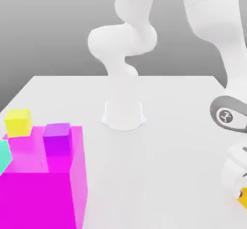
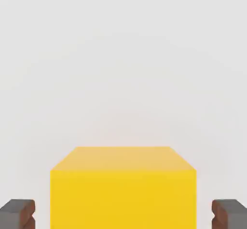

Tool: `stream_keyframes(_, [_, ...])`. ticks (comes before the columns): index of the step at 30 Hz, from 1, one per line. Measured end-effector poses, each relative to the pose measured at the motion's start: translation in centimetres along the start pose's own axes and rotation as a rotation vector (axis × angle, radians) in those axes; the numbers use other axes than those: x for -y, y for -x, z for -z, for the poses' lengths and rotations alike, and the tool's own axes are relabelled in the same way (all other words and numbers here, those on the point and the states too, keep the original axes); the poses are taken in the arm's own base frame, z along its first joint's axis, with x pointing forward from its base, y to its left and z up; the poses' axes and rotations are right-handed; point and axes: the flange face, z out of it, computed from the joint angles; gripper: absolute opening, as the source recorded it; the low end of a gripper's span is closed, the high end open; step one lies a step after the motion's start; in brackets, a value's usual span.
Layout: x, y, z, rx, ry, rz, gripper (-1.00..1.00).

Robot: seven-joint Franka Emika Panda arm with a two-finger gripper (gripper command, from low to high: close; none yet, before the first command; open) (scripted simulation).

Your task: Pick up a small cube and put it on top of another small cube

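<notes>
Plain grey shading fills the background behind a pale, broad table (image 1: 159, 160), whose near part runs out of the exterior view. White and many-jointed, the robot arm (image 1: 123, 42) is cut off at the top and again along the exterior view's right edge. The magenta block (image 1: 36, 199) is cropped at the exterior view's left and below, so its base is hidden. A turquoise piece (image 1: 4, 156) is clipped by that left edge, its full form impossible to make out.

The amber cube (image 2: 123, 199) is partly cut off in both views; it is down by the gripper (image 2: 123, 214) at the exterior view's right, well apart from the magenta block. The jaws stand wide, one on either side of the cube, with a gap showing at each flank.

Across the block's top lie the outlines of a purple cube (image 1: 57, 139) and a lemon-yellow cube (image 1: 18, 123); whether they touch it, I cannot tell. Block and cubes are smooth, flat-faced and straight-edged, the magenta strongly saturated. Dark grey fingertips (image 2: 17, 216) carry reddish-brown, notched inner faces.
</notes>
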Motion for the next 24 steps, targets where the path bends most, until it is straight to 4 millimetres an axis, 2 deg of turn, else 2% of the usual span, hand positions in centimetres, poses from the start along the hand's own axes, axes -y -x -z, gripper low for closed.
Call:
stream_keyframes(3, [0.0,0.0,-0.6,0.000,0.000,0.001,-1.00])
stream_keyframes(4, [0.0,0.0,-0.1,0.000,0.000,0.000,-1.00])
stream_keyframes(8, [0.0,0.0,4.6,0.000,0.000,0.000,-1.00])
stream_keyframes(9, [-0.7,-1.5,6.1,-0.007,0.004,-0.009,-1.00])
stream_keyframes(11, [-3.8,-6.5,9.2,-0.030,0.018,-0.046,-1.00])
stream_keyframes(13, [-7.3,-10.8,12.0,-0.045,0.031,-0.083,-1.00])
stream_keyframes(16, [-13.4,-16.1,15.8,-0.056,0.044,-0.145,-1.00])
stream_keyframes(18, [-19.7,-19.9,18.4,-0.055,0.052,-0.224,-1.00])
stream_keyframes(20, [-27.0,-22.9,21.3,-0.051,0.055,-0.303,-1.00])
stream_keyframes(22, [-34.3,-24.4,24.6,-0.042,0.052,-0.362,-1.00])
stream_keyframes(24, [-40.1,-24.3,27.6,-0.029,0.039,-0.386,-1.00])
